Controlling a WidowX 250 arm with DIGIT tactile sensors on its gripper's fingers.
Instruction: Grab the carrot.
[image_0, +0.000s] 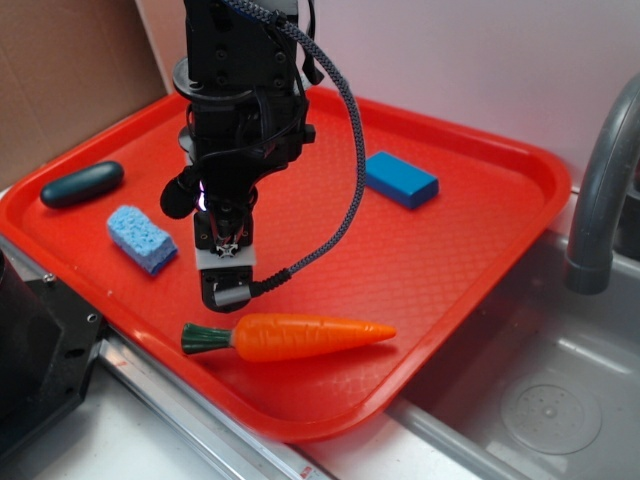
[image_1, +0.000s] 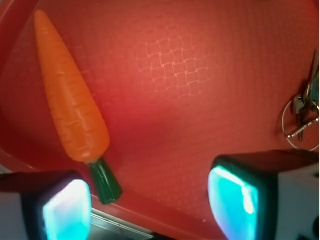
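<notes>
The carrot (image_0: 300, 337) is glossy orange with a short dark green stem. It lies flat near the front edge of the red tray (image_0: 470, 190), tip pointing right. My gripper (image_0: 226, 290) hangs over the tray just behind the carrot's stem end, apart from it. In the wrist view the carrot (image_1: 70, 95) lies at the upper left, its stem reaching down beside the left fingertip (image_1: 65, 210). The gripper (image_1: 152, 205) is open and empty, with bare tray between the fingers.
A light blue sponge (image_0: 141, 237) and a dark teal oval object (image_0: 82, 184) lie on the tray's left. A blue block (image_0: 400, 179) lies at the back right. A grey faucet (image_0: 600, 190) and sink basin (image_0: 540, 400) are on the right.
</notes>
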